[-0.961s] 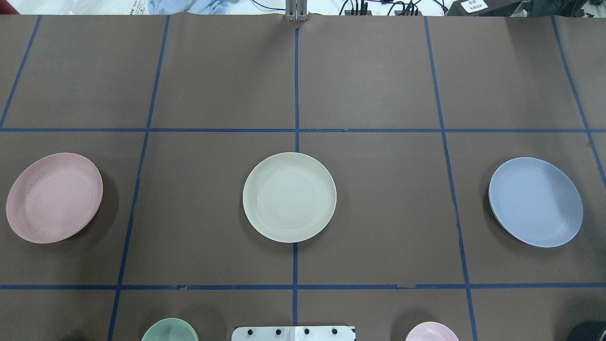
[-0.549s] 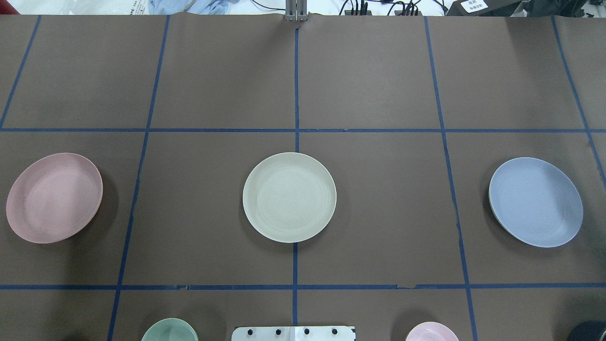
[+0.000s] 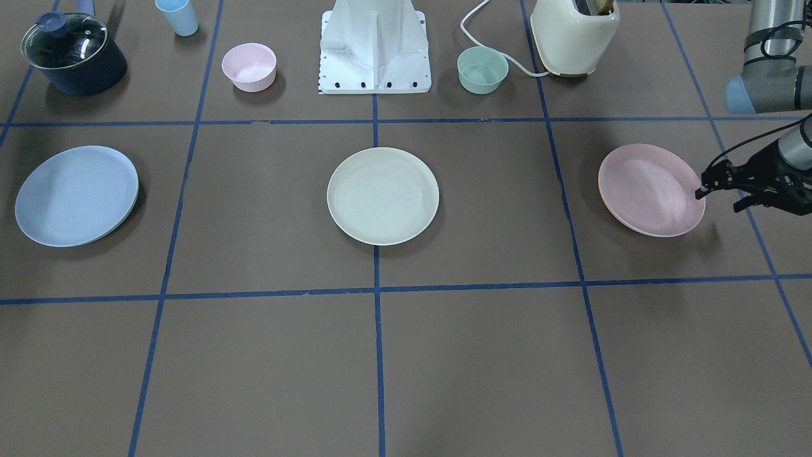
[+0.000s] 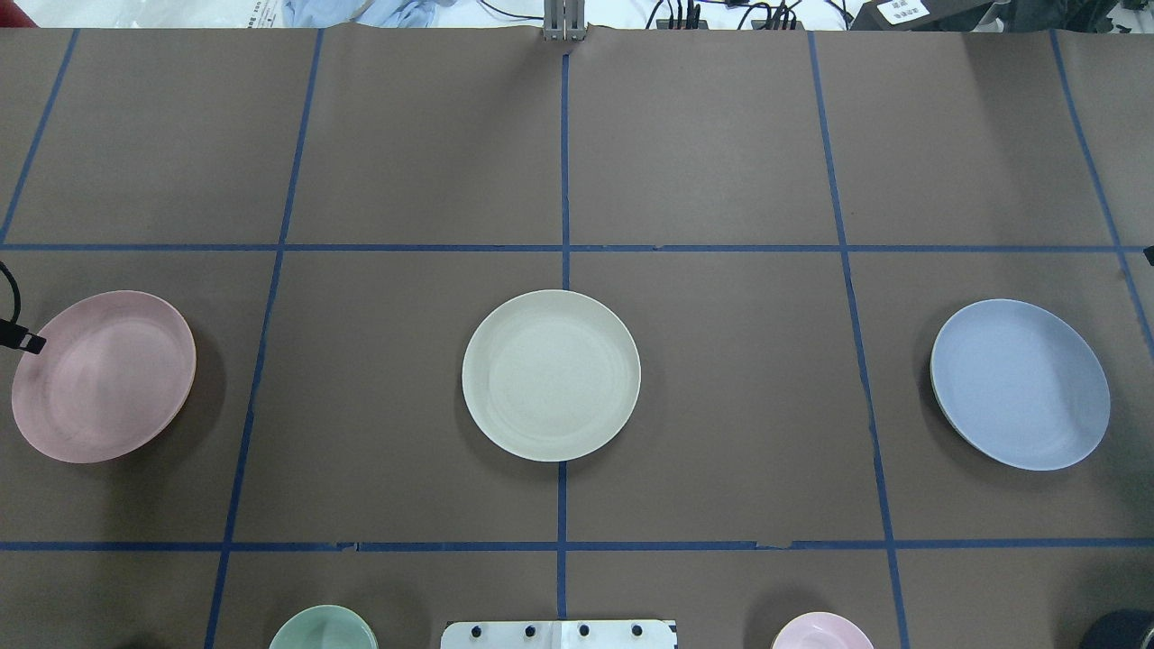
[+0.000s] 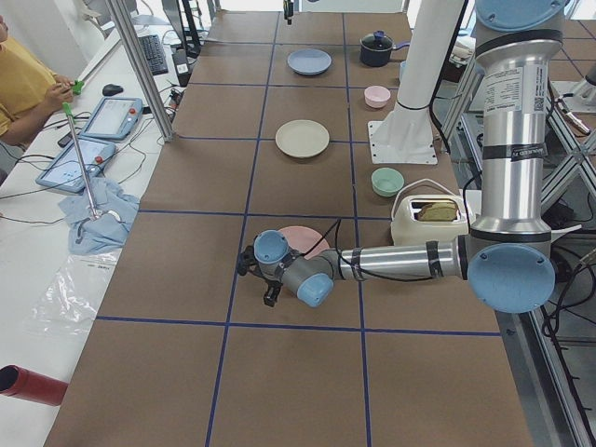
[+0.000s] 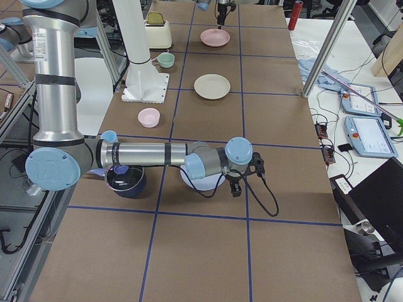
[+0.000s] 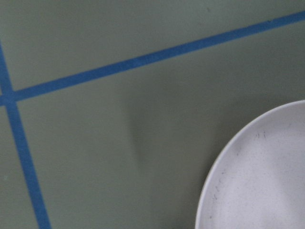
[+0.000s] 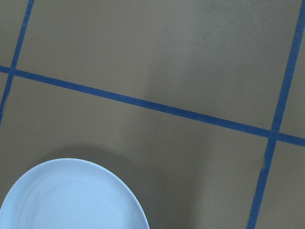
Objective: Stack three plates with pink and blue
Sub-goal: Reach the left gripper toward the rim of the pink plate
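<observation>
The pale pink plate (image 3: pixel 650 189) lies flat at the robot's left end of the table, the cream-white plate (image 3: pixel 382 195) in the middle, the light blue plate (image 3: pixel 76 195) at the right end. They lie far apart. My left gripper (image 3: pixel 718 200) is open and empty, low beside the pink plate's outer rim (image 4: pixel 104 376). My right gripper (image 6: pixel 247 175) hovers beside the blue plate (image 4: pixel 1020 384); it is open. The wrist views show only the pink plate's rim (image 7: pixel 257 176) and the blue plate's rim (image 8: pixel 71 195).
Along the robot's side stand a lidded dark pot (image 3: pixel 73 54), a small blue cup (image 3: pixel 177 16), a small pink bowl (image 3: pixel 248 66), the robot base (image 3: pixel 374 44), a small green bowl (image 3: pixel 482 70) and a cream toaster (image 3: pixel 574 35).
A tip of my left gripper has come into the overhead view at its left edge, beside the pink plate. A dark sliver has appeared at the right edge. The plates have not moved.
</observation>
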